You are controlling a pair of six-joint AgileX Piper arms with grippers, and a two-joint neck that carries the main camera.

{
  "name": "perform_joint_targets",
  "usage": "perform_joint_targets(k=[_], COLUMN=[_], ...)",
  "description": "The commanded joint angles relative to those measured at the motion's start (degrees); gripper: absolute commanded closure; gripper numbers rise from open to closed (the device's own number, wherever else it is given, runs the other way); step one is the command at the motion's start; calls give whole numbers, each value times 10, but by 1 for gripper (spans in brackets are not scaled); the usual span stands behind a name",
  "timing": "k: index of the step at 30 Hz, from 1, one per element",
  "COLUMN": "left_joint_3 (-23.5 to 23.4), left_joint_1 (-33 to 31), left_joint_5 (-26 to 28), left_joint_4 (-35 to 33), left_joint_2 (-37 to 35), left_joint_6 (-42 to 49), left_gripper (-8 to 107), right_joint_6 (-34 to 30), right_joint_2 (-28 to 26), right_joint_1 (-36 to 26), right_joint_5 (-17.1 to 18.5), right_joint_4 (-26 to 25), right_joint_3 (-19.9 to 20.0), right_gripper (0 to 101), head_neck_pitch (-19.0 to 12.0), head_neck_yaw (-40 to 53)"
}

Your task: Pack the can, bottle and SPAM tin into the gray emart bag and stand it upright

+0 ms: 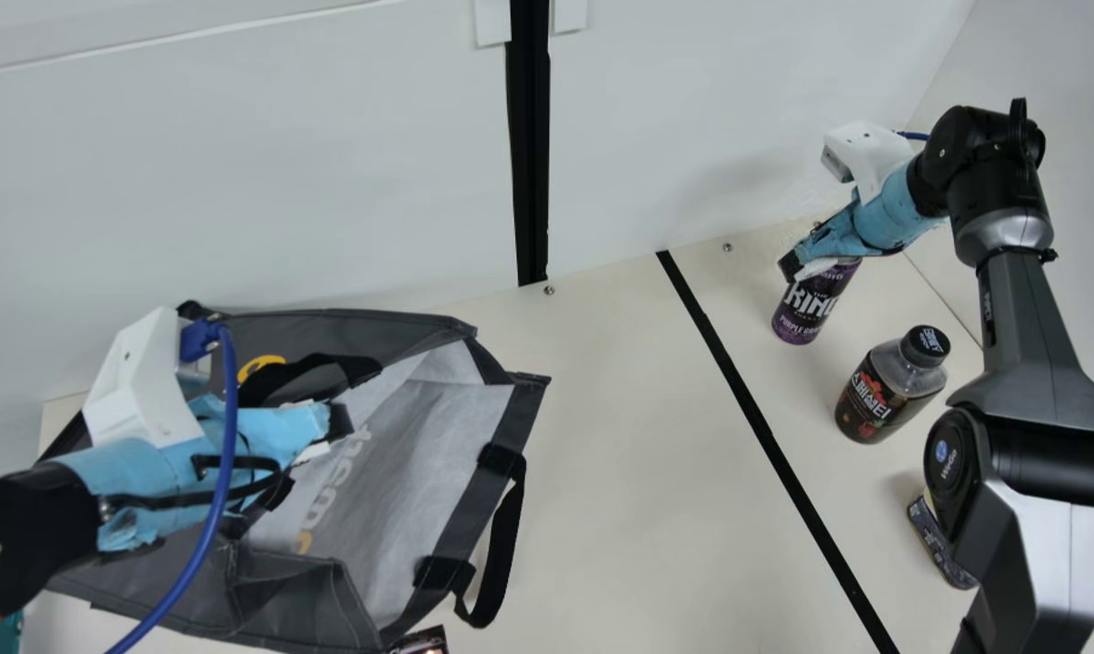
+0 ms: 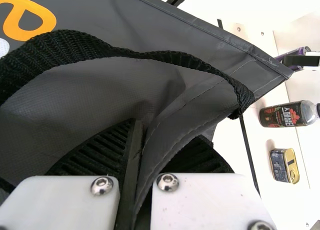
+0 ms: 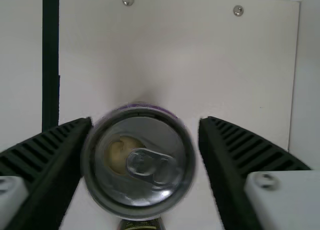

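Main view has the right gripper (image 1: pixel 792 266) at the top of the purple can (image 1: pixel 808 304), which stands on the table (image 1: pixel 620 436). Its fingers are apart — the right wrist view puts the can's lid between them, with a gap on one side. The left gripper (image 1: pixel 338 429) is closed on the gray emart bag (image 1: pixel 502 409), and the left wrist view shows a fold of the cloth pinched between its ribbed fingers. A black handle (image 2: pixel 170 58) arches just beside that fold.

Near the can stands the bottle (image 1: pixel 883 391), black cap up. Beyond it sits the SPAM tin (image 1: pixel 938 545), partly behind the right arm (image 1: pixel 1029 363) in the main view. Across the black strip (image 1: pixel 765 431) from these three, the bag lies on its side — mouth open toward the strip, another handle (image 1: pixel 502 554) looping onto the table.
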Motion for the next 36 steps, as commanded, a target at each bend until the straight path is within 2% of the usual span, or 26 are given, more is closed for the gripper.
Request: perform_joint_targets(k=[1,7,8,23,36], left_joint_3=[0,0,0,0,0], left_joint_1=[0,0,0,0,0], left_joint_5=[0,0,0,0,0], left_joint_4=[0,0,0,0,0], left_joint_2=[0,0,0,0,0], left_joint_6=[0,0,0,0,0], left_gripper=[107,107,107,107,107], right_joint_6=[-3,-12,-14,-43,-69], right_joint_2=[1,2,1,-56,-169], right_joint_1=[0,1,1,6,22], right_joint_5=[1,1,1,1,1], right_joint_4=[2,10,11,19,14], right_joint_3=[0,2,3,33,118], right_gripper=[60,100,101,101,101], head_neck_pitch=[-13,-13,-13,-13,-13], head_neck_yaw=[0,0,0,0,0])
